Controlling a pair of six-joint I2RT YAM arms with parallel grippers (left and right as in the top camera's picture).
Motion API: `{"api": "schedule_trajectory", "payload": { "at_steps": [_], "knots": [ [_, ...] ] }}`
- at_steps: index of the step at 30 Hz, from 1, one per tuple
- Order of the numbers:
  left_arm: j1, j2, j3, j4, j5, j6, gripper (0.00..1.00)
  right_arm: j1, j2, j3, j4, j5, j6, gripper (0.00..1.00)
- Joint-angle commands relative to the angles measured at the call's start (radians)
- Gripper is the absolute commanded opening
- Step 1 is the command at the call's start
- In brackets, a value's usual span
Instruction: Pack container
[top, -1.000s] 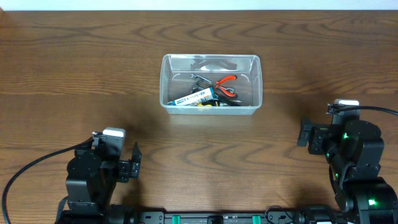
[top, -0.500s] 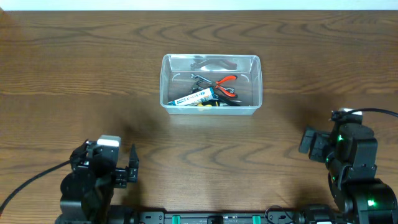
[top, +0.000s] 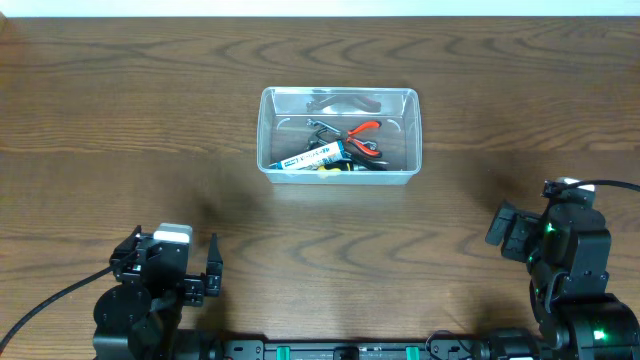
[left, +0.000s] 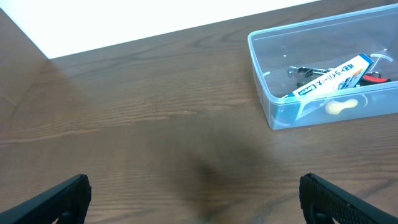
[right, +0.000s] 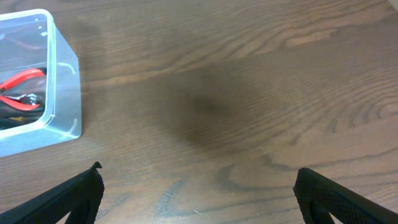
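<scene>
The container (top: 340, 92) stands on the table (top: 120, 120), in the middle from side to side and toward the far side, well apart from both arms. Inside it lie red-handled pliers (top: 362, 135), a blue-and-white pack (top: 318, 155) and some small metal pieces too small to tell.

The left gripper (left: 194, 182) hangs over bare wood at the near left, its jaws spread wide with nothing between them. The container lies ahead of it and off to its right, in the upper right of the left wrist view.

The right gripper (right: 198, 174) hangs at the near right, also spread wide and holding nothing. The container lies ahead and to its left, and only one end of it shows at the left edge of the right wrist view.
</scene>
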Motion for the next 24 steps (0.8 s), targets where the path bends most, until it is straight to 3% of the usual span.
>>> {"api": "schedule_trajectory", "payload": {
  "at_steps": [1,24],
  "knots": [
    [0.005,-0.007,0.003,0.003,0.013,0.013,0.98,0.008,-0.002,-0.004,-0.002,0.018,0.018,0.99],
    [0.005,-0.007,0.003,0.003,0.013,0.013,0.98,0.007,-0.037,-0.004,-0.007,0.028,0.017,0.99]
  ]
}}
